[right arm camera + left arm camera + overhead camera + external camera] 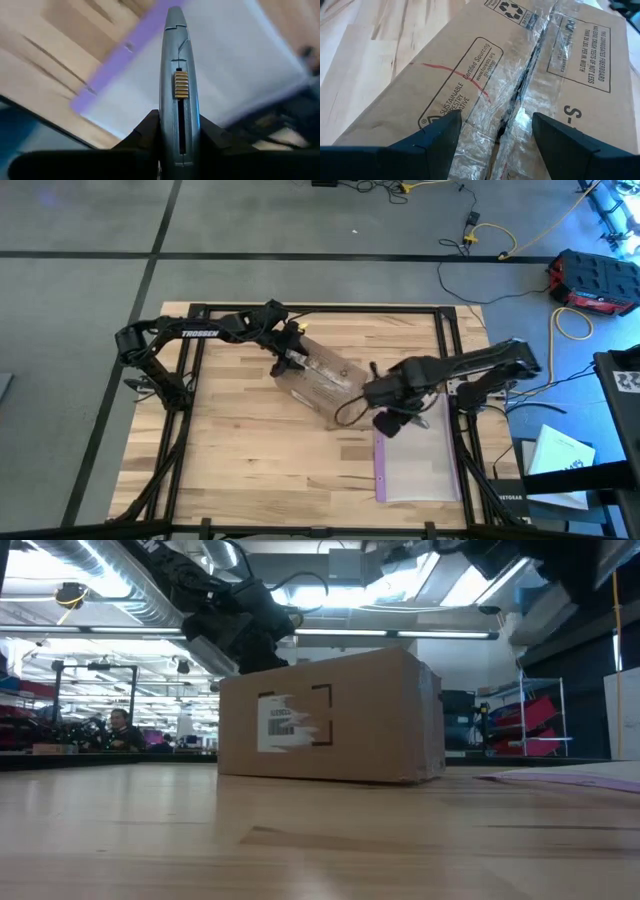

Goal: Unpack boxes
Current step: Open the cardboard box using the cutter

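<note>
A brown cardboard box lies flat on the wooden table near its middle, with a pale label on one side and a clear-taped top seam that is split open along its length. My left gripper is open at the box's far-left end, one finger on each side of the seam. My right gripper hangs to the right of the box, above a clear plastic bag, shut on a grey knife-like tool. My left gripper has its two fingertips spread against the box's top face, one on each side of the taped seam, slanting down from the table's far left. I cannot tell whether they press on the box. The box rests flat on the table. My right gripper pinches the grey tool's handle between its two fingers. The tool runs along the fingers and sticks out past their tips, pointing steeply down. It is lifted clear, above the plastic bag.
The clear bag with its purple zip edge lies flat at the table's near right. Black frame rails border the table. Bare wood lies at the near left. A person shows far off in the room.
</note>
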{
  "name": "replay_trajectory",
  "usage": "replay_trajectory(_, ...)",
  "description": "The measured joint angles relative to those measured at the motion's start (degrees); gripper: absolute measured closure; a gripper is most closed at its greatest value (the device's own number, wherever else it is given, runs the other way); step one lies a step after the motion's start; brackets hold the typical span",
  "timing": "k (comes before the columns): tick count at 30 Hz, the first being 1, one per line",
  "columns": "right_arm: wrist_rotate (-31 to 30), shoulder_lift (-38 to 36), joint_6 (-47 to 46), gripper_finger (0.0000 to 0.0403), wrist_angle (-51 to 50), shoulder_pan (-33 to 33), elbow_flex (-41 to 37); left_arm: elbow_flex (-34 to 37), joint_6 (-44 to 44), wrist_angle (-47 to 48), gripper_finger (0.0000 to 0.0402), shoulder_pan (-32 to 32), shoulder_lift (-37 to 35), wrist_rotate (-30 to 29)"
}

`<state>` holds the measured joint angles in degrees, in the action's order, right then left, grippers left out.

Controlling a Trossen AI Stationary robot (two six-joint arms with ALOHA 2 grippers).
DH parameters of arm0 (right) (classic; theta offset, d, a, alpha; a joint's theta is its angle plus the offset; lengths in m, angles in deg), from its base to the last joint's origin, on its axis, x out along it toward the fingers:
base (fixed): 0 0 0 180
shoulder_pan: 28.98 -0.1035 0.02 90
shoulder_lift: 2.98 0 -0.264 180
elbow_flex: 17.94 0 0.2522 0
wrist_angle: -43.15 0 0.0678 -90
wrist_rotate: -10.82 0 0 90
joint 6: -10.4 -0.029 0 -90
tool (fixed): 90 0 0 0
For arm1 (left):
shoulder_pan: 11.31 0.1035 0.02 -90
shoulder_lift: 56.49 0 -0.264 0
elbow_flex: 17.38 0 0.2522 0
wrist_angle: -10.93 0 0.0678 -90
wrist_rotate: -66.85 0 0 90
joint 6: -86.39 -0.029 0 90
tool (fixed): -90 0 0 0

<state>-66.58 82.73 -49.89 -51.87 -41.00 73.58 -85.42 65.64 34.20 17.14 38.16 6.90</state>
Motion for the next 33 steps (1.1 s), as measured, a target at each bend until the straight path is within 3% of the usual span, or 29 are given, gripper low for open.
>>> replay_trajectory(5, -2.1, -14.8, -12.3, 0.0341, 15.9, 2.3, -12.3, 0.0, 3.6, -2.6, 0.0165, -4.5, 0.0, -12.1)
replay_trajectory(8, -5.7, -22.7, -20.4, 0.0341, 16.8, 2.3, -17.8, 0.1, 5.3, -3.8, 0.0165, -7.0, 0.0, -18.2)
replay_trajectory(14, -12.8, -32.6, -34.1, 0.0341, 21.4, 2.6, -24.5, 0.2, 12.4, -5.6, 0.0165, -10.8, 0.1, -24.0)
replay_trajectory(21, -12.7, -31.8, -34.1, 0.0341, 32.5, 8.8, -24.2, 0.2, 18.8, -6.6, 0.0165, -14.8, 0.2, -30.9)
replay_trajectory(24, -8.5, -29.4, -30.4, 0.0341, 31.2, 11.5, -24.1, 0.2, 21.0, -6.6, 0.0165, -15.9, 0.2, -32.6)
replay_trajectory(33, -8.9, -24.0, -25.4, 0.0341, 35.2, 11.5, -24.2, 0.2, 18.4, -9.4, 0.0165, -17.9, -1.2, -31.3)
